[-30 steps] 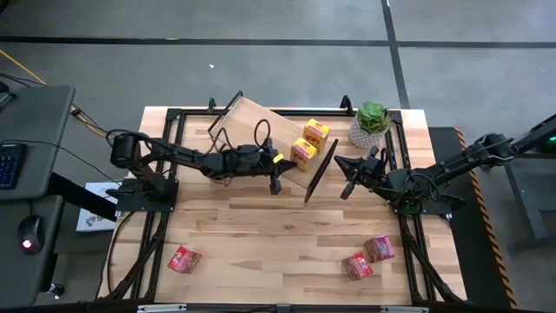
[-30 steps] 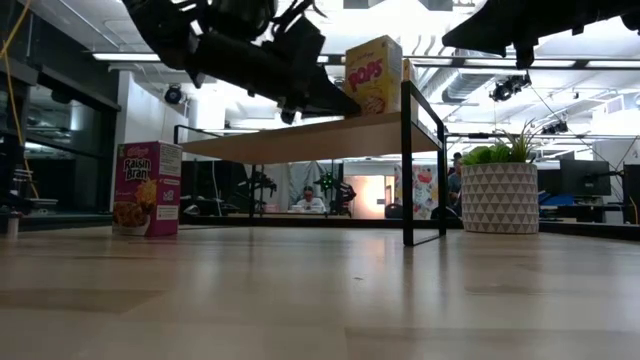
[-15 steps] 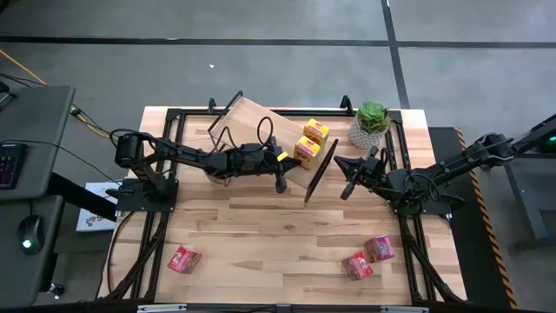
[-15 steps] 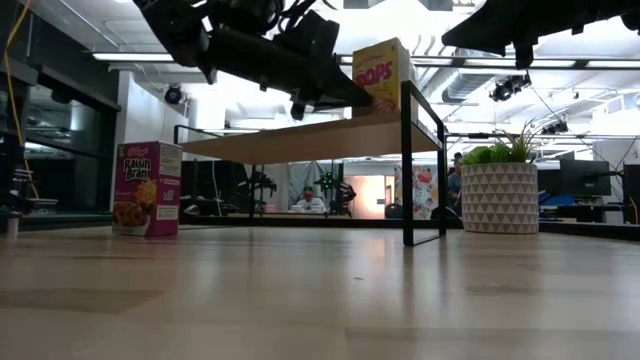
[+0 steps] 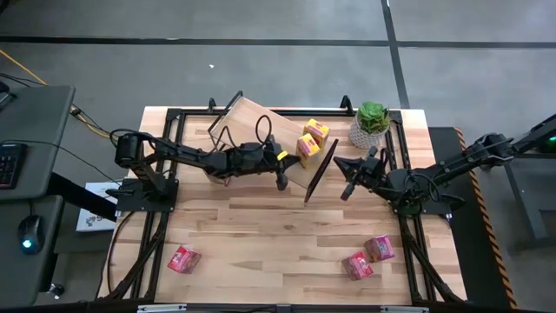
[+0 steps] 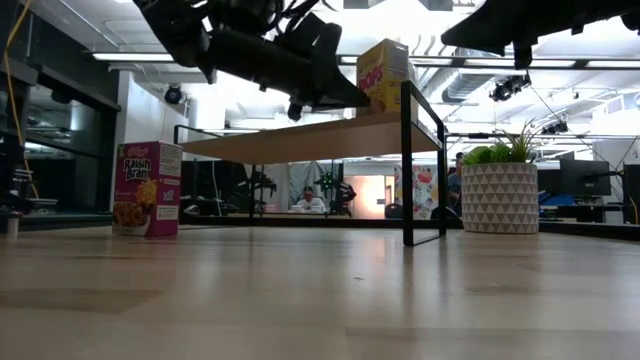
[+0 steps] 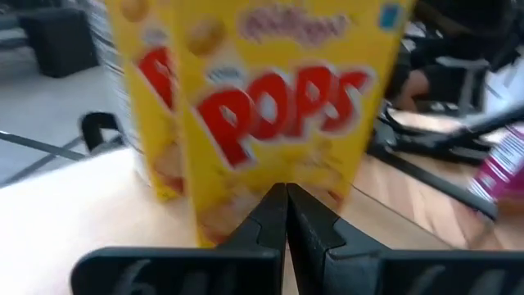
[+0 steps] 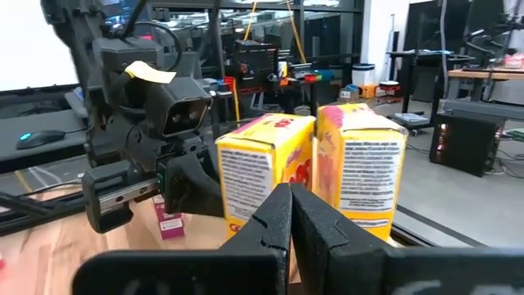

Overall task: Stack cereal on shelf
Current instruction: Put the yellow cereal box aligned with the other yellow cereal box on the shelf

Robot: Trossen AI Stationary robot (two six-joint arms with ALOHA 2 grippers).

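The shelf (image 5: 254,117), a light-wood plank on black wire frames, stands slanted at the table's far middle. Two yellow cereal boxes stand upright on its right end: the nearer one (image 5: 304,147) (image 7: 278,106) and the farther one (image 5: 316,130). My left gripper (image 5: 292,159) (image 7: 286,190) is shut, level over the plank, its tips at the nearer box. My right gripper (image 5: 341,178) (image 8: 291,195) is shut and hangs in the air just beyond the shelf's right end frame, touching nothing. Two red boxes (image 5: 183,258) (image 5: 356,265) and a pink box (image 5: 379,249) rest on the tabletop near the front. My left gripper presses its shut fingertips (image 6: 352,100) against the printed front face of the nearer yellow box, low down near its bottom edge (image 7: 278,176). The fingers come level from the table's left. The box stands upright with its bottom on the plank.
A potted green plant (image 5: 371,124) (image 6: 500,190) stands at the far right, close behind the shelf's right end. A pink raisin-bran box (image 6: 148,188) shows at the left of the low view. The middle of the tabletop between the shelf and the front boxes lies bare.
My left gripper has edged toward the table's right along the plank. The nearer yellow box has turned about on the shelf, so the low view shows a narrower face, and it has slid slightly toward the farther box. It stays upright.
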